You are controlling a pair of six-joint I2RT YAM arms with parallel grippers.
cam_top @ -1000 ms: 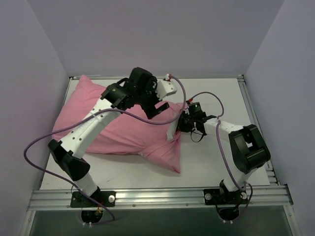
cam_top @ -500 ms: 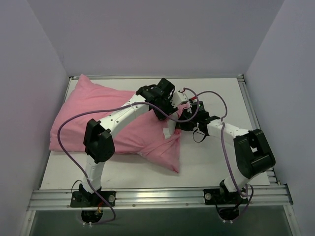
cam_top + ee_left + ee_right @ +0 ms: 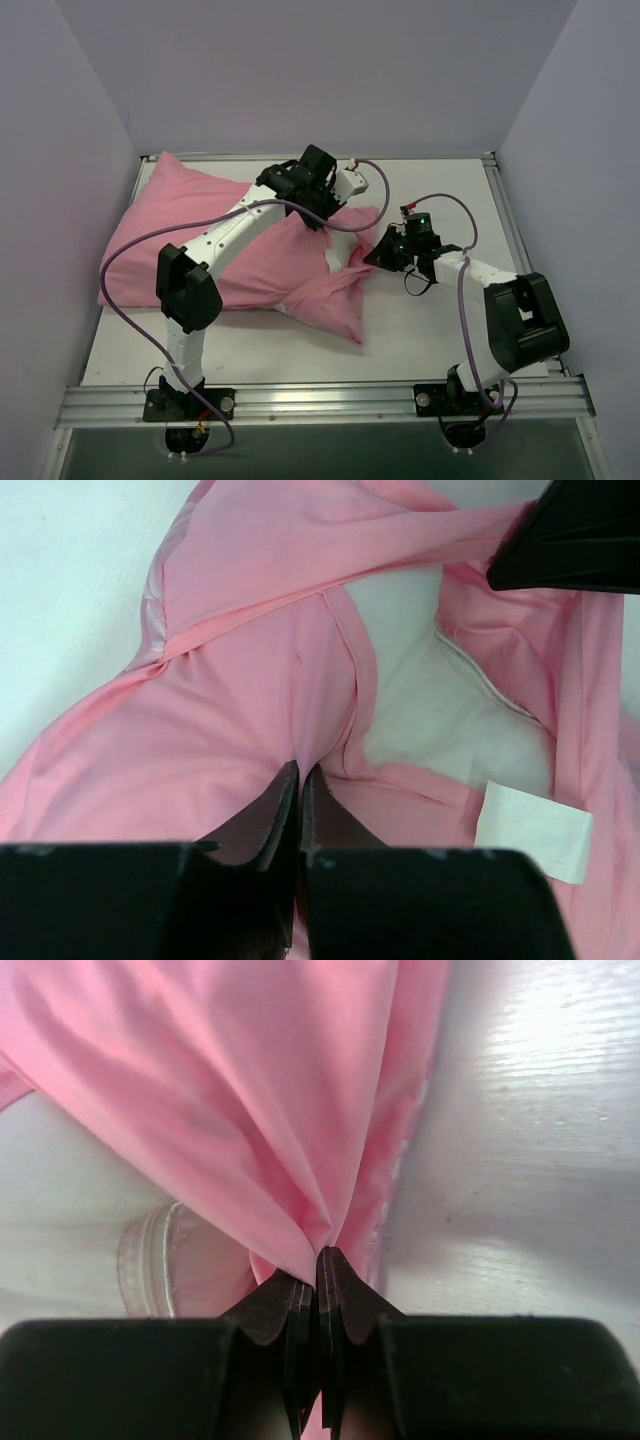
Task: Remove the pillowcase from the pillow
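The pink pillowcase [image 3: 220,240] covers the pillow and lies across the left half of the table. In the left wrist view its mouth gapes, and the white pillow [image 3: 425,705] shows inside, with a white label [image 3: 530,818] at the hem. My left gripper [image 3: 322,218] reaches over the case near that mouth. It [image 3: 298,772] is shut on a pinched fold of the pillowcase [image 3: 230,730]. My right gripper [image 3: 380,254] is shut on the case's right edge. In its own view it [image 3: 318,1252] pinches gathered pink cloth [image 3: 250,1090] that fans out from the tips.
The white table [image 3: 440,320] shows bare at the right and front. Lilac walls [image 3: 320,70] close in the back and both sides. A metal rail [image 3: 320,400] runs along the near edge. The right gripper's black body [image 3: 585,540] shows in the left wrist view's top right corner.
My left gripper went from open to shut on a fold of pillowcase near the opening. The right gripper has drawn the case's edge a little to the right.
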